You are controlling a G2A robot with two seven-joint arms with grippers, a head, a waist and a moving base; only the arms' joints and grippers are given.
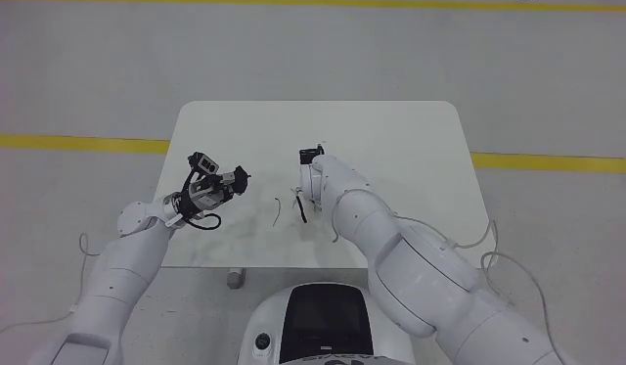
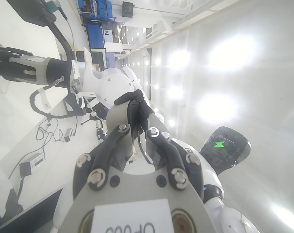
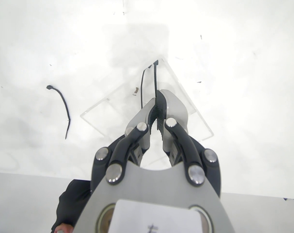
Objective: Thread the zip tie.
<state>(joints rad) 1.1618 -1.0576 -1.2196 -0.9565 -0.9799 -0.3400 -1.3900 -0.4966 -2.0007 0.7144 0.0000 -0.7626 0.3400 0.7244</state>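
Observation:
My right gripper (image 3: 157, 98) is shut on a black zip tie (image 3: 155, 78) just above the table. The tie runs out past the fingertips to its head and bends back in a narrow loop. Beneath it a clear acrylic plate (image 3: 185, 93) lies flat. A second black zip tie (image 3: 64, 105) lies loose and curved on the table beside the plate, also seen in the top view (image 1: 277, 208). My left gripper (image 1: 240, 177) is held up off the table to the left. Its fingers (image 2: 117, 115) are shut, with a thin black strand, seemingly a zip tie (image 2: 140, 144), between them.
The white table (image 1: 391, 140) has open room at the back and right. Its near edge runs close behind my right wrist. The left arm's wrist camera (image 2: 23, 3) stands near my left gripper.

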